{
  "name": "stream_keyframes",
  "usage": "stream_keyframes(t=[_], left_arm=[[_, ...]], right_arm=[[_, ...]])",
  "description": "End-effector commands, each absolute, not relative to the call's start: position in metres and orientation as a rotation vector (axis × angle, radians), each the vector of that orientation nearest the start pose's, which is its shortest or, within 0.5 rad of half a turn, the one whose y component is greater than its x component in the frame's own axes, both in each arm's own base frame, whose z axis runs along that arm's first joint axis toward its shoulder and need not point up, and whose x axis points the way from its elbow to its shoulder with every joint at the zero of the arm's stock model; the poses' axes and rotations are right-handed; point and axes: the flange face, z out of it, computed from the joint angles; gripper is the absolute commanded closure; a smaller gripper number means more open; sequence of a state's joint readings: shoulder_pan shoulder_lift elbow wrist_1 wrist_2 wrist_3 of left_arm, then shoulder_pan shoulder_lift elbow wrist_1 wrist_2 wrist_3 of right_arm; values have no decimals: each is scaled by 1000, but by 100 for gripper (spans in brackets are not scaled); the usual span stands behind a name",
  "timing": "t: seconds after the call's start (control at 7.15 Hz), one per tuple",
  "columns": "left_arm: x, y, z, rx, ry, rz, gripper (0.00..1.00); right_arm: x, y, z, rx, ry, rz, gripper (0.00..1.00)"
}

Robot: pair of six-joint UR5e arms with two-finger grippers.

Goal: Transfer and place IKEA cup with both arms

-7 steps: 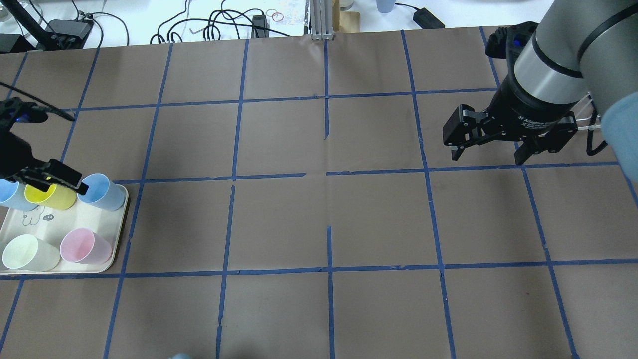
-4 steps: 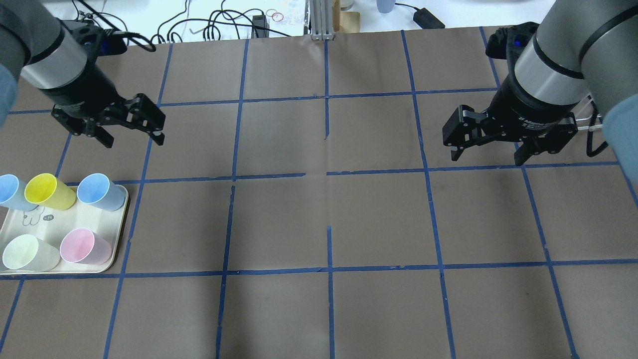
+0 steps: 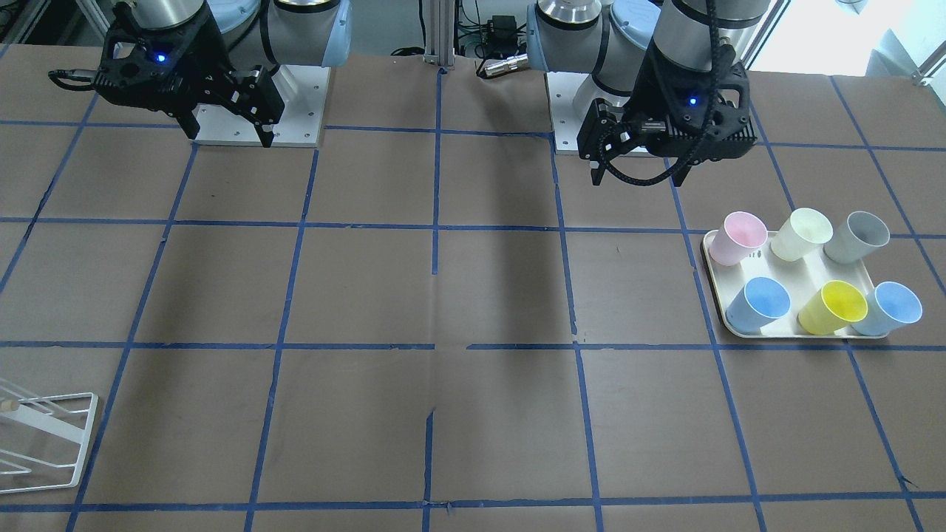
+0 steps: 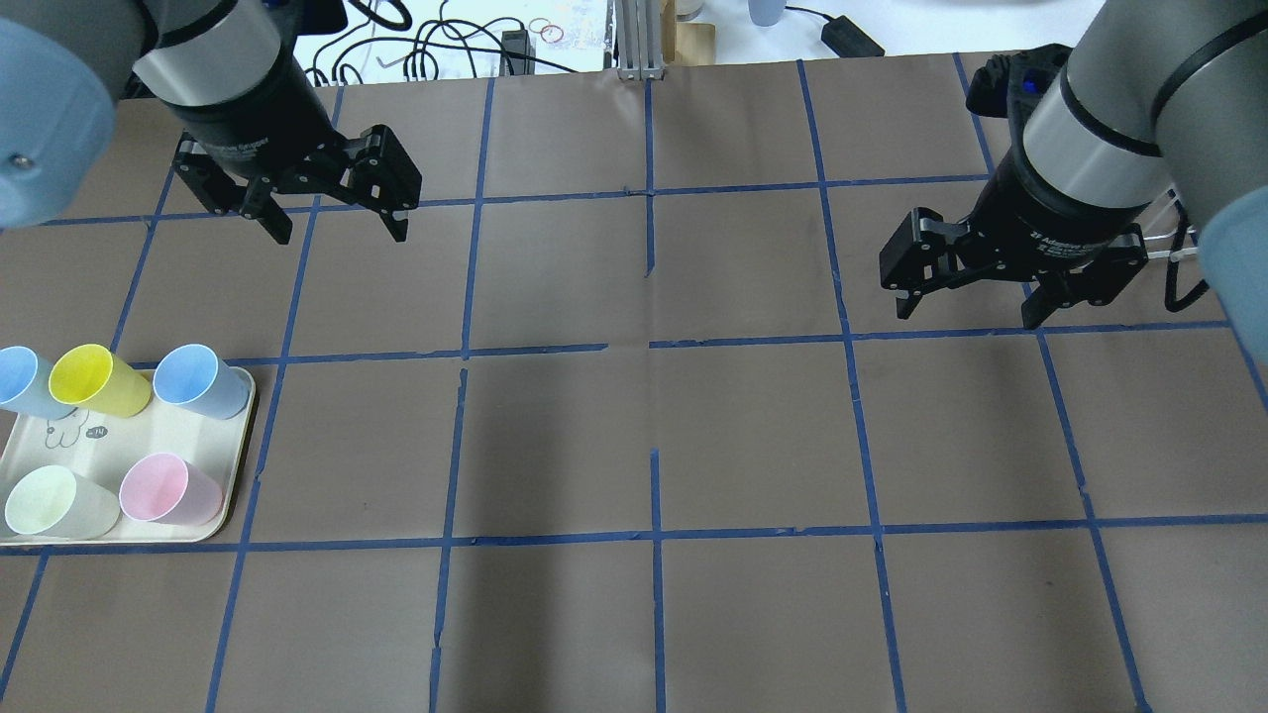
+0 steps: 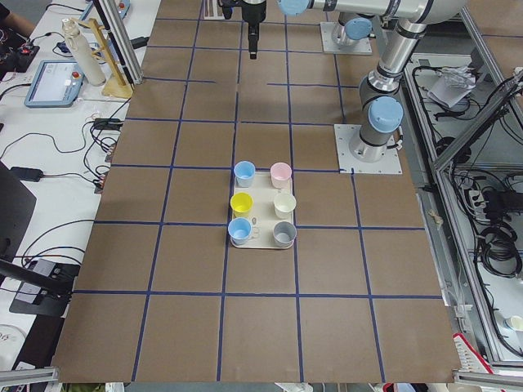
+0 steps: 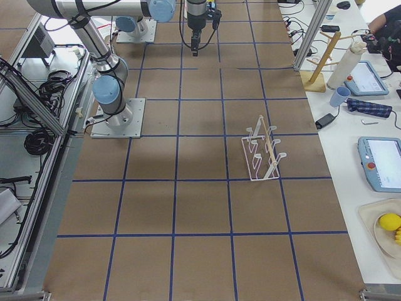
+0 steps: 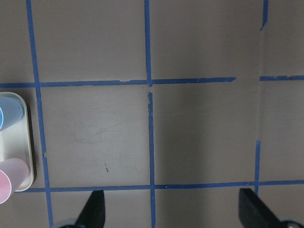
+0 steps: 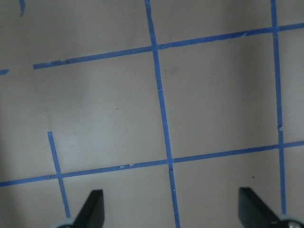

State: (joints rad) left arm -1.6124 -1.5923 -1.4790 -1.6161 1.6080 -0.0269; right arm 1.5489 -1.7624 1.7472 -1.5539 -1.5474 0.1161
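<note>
The pale pink IKEA cup (image 4: 168, 488) stands upright at the near right corner of a cream tray (image 4: 241, 436) at the table's left. It also shows in the front view (image 3: 739, 236), the left side view (image 5: 280, 173) and at the left edge of the left wrist view (image 7: 5, 183). My left gripper (image 4: 342, 236) is open and empty, high above the table, beyond the tray and to its right; its wrist view (image 7: 173, 211) shows the wide gap. My right gripper (image 4: 968, 315) is open and empty over the table's right part (image 8: 173, 209).
The tray also holds a cream-white cup (image 4: 45, 500), a yellow cup (image 4: 94, 379), two light blue cups (image 4: 198, 379) and a grey cup (image 3: 857, 235). A white wire rack (image 3: 44, 436) stands at the far right of the table.
My left gripper has left the tray's far row by the yellow cup, empty, and moved up, away and to the right. The cups have stayed put. The right arm has not moved.
</note>
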Motion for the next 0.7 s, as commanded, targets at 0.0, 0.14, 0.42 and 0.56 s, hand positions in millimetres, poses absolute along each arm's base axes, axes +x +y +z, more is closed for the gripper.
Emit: stream_keyframes(t=[0.0, 0.14, 0.42, 0.56], left_arm=[[-151, -520, 520, 19, 3117, -40, 0], [-153, -502, 509, 29, 3120, -2, 0], [-148, -468, 505, 131, 3107, 26, 0], [-147, -451, 503, 129, 3108, 29, 0]], right_arm=[[125, -414, 486, 220, 3112, 4, 0], [124, -413, 487, 220, 3118, 3, 0], [127, -410, 490, 213, 3111, -8, 0], [127, -410, 490, 212, 3109, -10, 0]])
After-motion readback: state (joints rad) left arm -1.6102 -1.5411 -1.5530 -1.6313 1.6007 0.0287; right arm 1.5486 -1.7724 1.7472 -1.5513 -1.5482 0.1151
